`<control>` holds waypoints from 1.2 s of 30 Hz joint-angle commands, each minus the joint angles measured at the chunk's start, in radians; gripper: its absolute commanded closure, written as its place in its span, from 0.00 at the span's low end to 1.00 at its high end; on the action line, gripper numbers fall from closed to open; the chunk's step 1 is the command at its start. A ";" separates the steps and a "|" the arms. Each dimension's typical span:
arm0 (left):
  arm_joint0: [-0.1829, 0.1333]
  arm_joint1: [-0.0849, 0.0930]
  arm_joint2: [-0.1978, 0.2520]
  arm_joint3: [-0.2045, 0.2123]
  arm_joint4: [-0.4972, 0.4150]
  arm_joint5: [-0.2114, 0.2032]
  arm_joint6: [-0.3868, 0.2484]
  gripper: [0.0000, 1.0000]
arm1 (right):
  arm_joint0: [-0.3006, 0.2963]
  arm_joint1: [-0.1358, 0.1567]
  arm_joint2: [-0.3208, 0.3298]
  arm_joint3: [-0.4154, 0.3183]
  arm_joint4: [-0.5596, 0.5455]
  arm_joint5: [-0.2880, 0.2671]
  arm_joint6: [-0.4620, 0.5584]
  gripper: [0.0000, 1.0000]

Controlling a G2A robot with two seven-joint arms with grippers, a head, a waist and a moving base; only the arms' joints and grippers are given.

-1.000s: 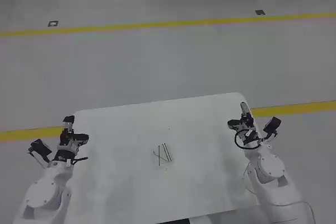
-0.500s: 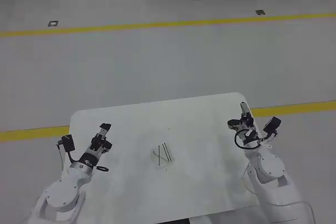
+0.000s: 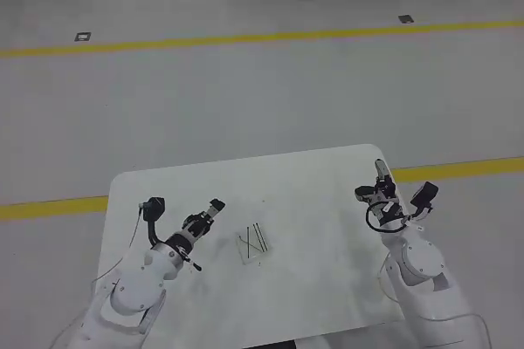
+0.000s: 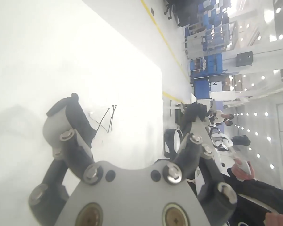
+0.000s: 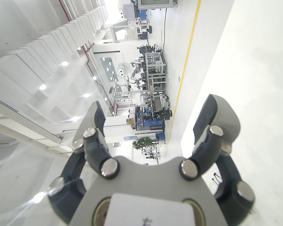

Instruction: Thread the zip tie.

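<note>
Zip ties [image 3: 255, 242], a few thin black strips, lie loose near the middle of the white table [image 3: 314, 192] in the top view. None is lifted, so the step in hand looks like the approach for a first grasp. The left gripper [image 3: 211, 209] hovers just beside them on the side of the table's left edge. The right gripper [image 3: 380, 179] sits at the right edge, well apart.

In the left wrist view, the left gripper's jaws stand wide apart and empty, with the ties lying ahead on the table. The next move likely calls for a fine pinch on one thin strip.

In the right wrist view, the right gripper is spread open, holding nothing.
</note>
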 commanded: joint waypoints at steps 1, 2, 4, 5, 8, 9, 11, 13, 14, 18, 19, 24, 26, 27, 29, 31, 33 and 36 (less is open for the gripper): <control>0.001 0.000 -0.002 0.000 -0.003 -0.001 0.000 0.00 | 0.000 0.000 0.000 0.000 0.000 0.000 0.000 0.00; 0.001 0.000 -0.002 0.000 -0.003 -0.001 0.000 0.00 | 0.000 0.000 0.000 0.000 0.000 0.000 0.000 0.00; 0.001 0.000 -0.002 0.000 -0.003 -0.001 0.000 0.00 | 0.000 0.000 0.000 0.000 0.000 0.000 0.000 0.00; 0.001 0.000 -0.002 0.000 -0.003 -0.001 0.000 0.00 | 0.000 0.000 0.000 0.000 0.000 0.000 0.000 0.00; 0.000 0.000 0.001 -0.003 0.003 -0.003 -0.002 0.00 | 0.000 0.000 0.000 0.000 0.000 0.000 0.000 0.00; -0.007 0.002 0.017 -0.013 0.045 -0.002 -0.020 0.00 | 0.000 0.000 0.000 0.000 0.000 0.000 0.000 0.00; -0.024 0.004 0.046 -0.027 0.126 0.019 -0.045 0.00 | 0.000 0.000 0.000 0.000 0.000 0.000 0.000 0.00; -0.049 0.004 0.089 -0.040 0.201 0.058 -0.082 0.00 | 0.000 0.000 0.000 0.000 0.000 0.000 0.000 0.00; -0.064 0.003 0.115 -0.042 0.240 0.073 -0.108 0.00 | 0.000 0.000 0.000 0.000 0.000 0.000 0.000 0.00; -0.120 -0.006 0.195 -0.007 0.339 0.094 -0.206 0.00 | 0.000 0.000 0.000 0.000 0.000 0.000 0.000 0.00; -0.128 -0.012 0.210 0.000 0.354 0.094 -0.225 0.00 | 0.000 0.000 0.000 0.000 0.000 0.000 0.000 0.00; -0.131 -0.014 0.217 0.003 0.371 0.094 -0.238 0.00 | 0.000 0.000 0.000 0.000 0.000 0.000 0.000 0.00; -0.131 -0.014 0.217 0.003 0.371 0.094 -0.238 0.00 | 0.000 0.000 0.000 0.000 0.000 0.000 0.000 0.00; -0.131 -0.014 0.217 0.003 0.371 0.094 -0.238 0.00 | 0.000 0.000 0.000 0.000 0.000 0.000 0.000 0.00; -0.132 -0.015 0.226 0.003 0.370 0.082 -0.247 0.00 | 0.000 0.000 0.000 0.000 0.000 0.000 0.000 0.00; -0.151 -0.018 0.249 0.013 0.380 0.089 -0.267 0.00 | 0.000 0.000 0.000 0.000 0.000 0.000 0.000 0.00; -0.188 -0.026 0.283 0.032 0.379 0.094 -0.294 0.00 | 0.000 0.000 0.000 0.000 0.000 0.000 0.000 0.00; -0.251 -0.046 0.336 0.074 0.384 0.094 -0.323 0.00 | 0.000 0.000 0.000 0.000 0.000 0.000 0.000 0.00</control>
